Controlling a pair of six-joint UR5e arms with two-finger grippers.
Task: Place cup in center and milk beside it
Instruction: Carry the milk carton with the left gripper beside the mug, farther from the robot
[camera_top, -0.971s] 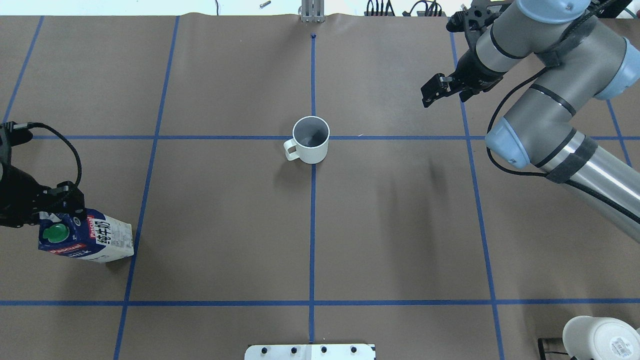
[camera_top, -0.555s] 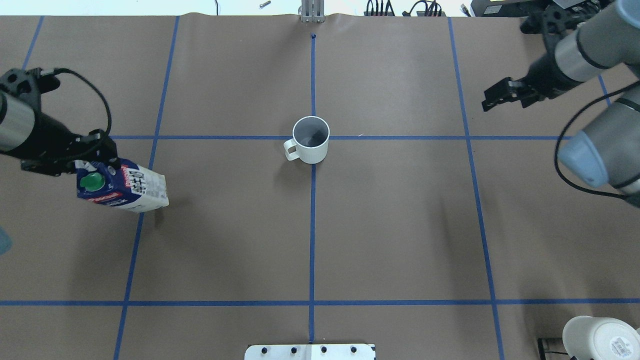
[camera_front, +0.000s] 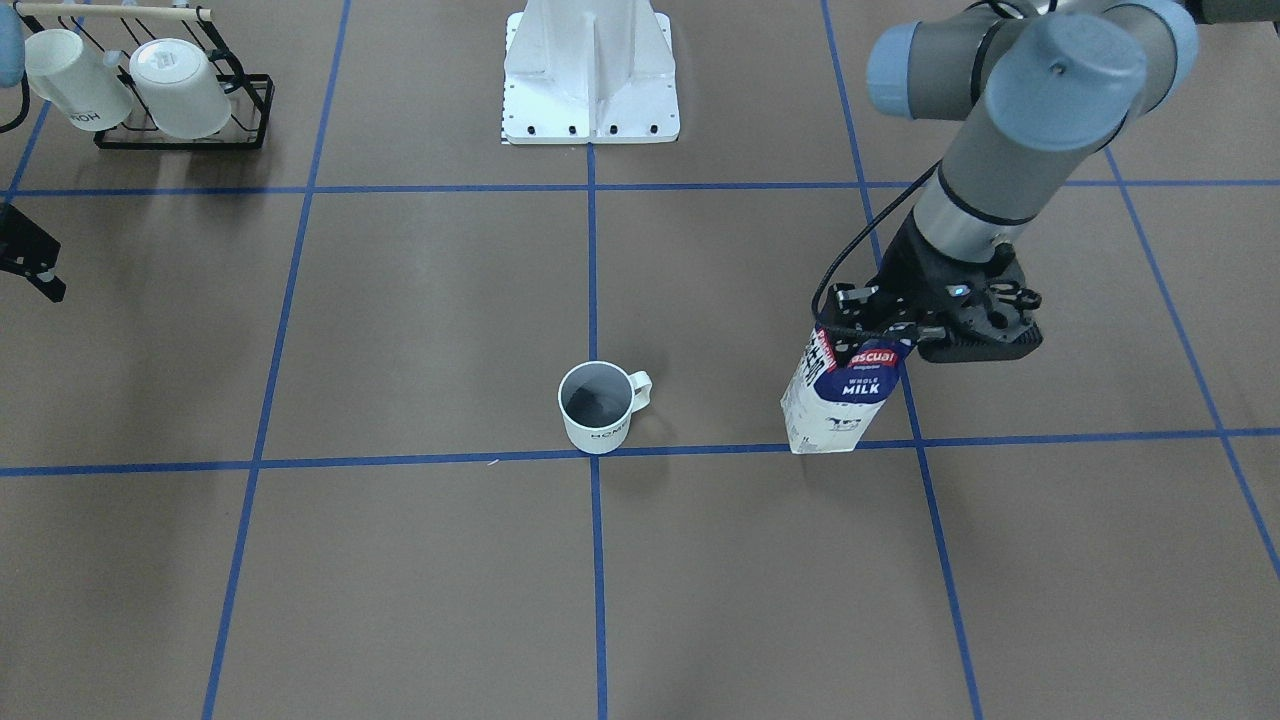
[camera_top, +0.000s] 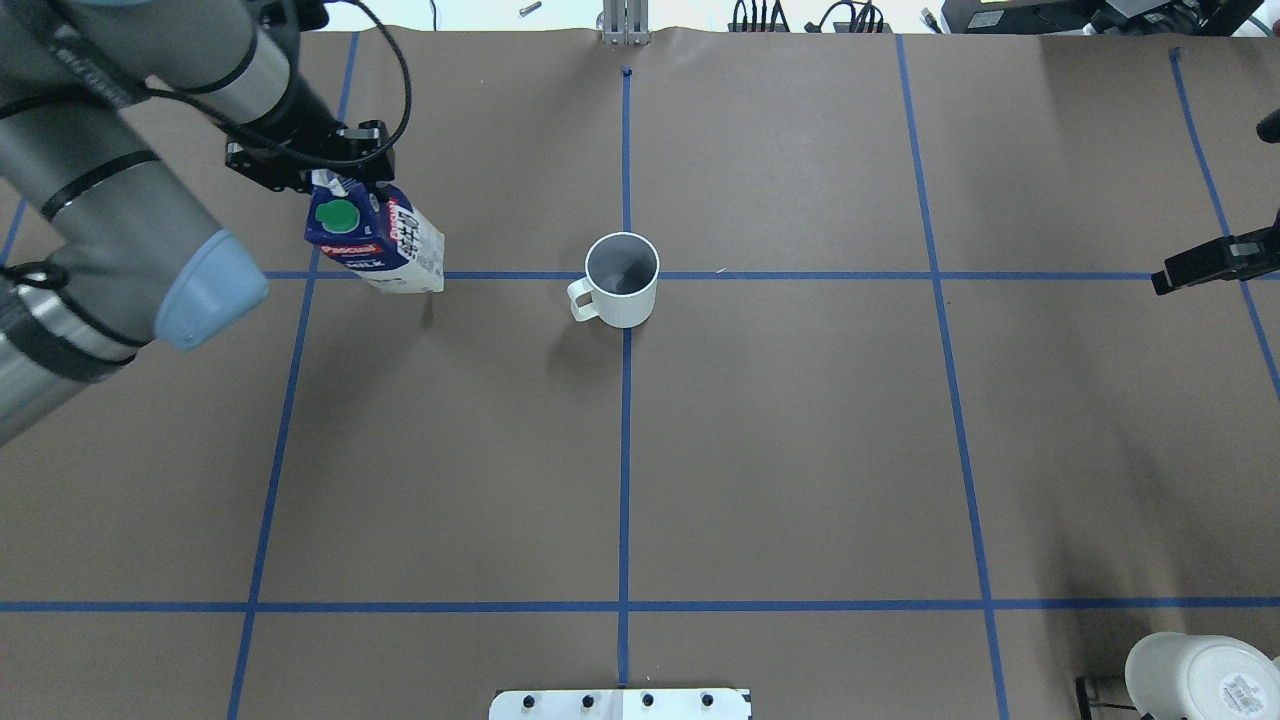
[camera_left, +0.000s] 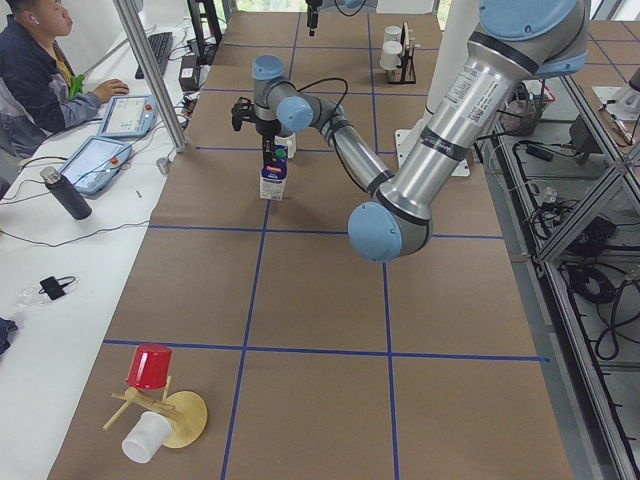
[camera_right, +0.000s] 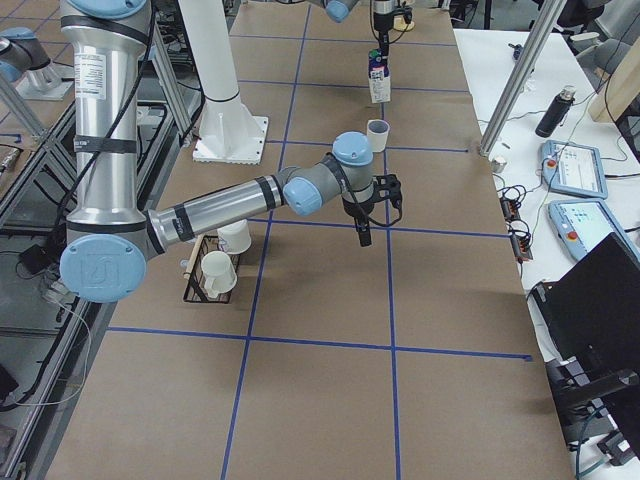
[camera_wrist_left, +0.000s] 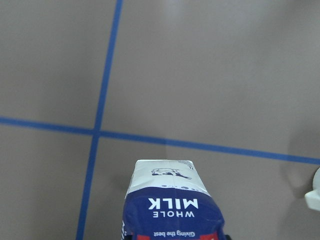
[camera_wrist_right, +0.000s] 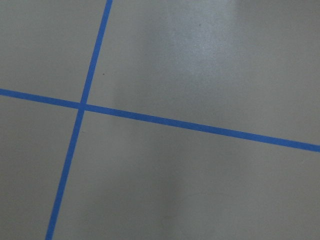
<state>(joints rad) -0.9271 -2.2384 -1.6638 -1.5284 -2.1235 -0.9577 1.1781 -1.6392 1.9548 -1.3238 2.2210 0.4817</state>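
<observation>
The cup (camera_top: 620, 280), a white mug with a dark grey inside, stands upright on the crossing of the blue tape lines; it also shows in the front view (camera_front: 597, 405). My left gripper (camera_top: 330, 172) is shut on the top of the milk (camera_top: 378, 240), a blue-and-white carton with a green cap. It holds the carton slightly tilted, low over the table and well to the cup's left. In the front view the milk (camera_front: 838, 400) hangs under the left gripper (camera_front: 900, 325). The left wrist view shows the milk (camera_wrist_left: 172, 205). My right gripper (camera_top: 1205, 265) is open and empty at the far right edge.
A black wire rack (camera_front: 150, 100) with two white mugs stands at the robot's right near corner, one mug (camera_top: 1200, 675) showing in the overhead view. The white base plate (camera_front: 590, 80) is at the near middle. A stand with a red cup (camera_left: 150, 365) is at the left end.
My left arm has carried the milk away from the robot and rightward toward the cup. My right arm has drawn back to the right edge. The cup has not moved.
</observation>
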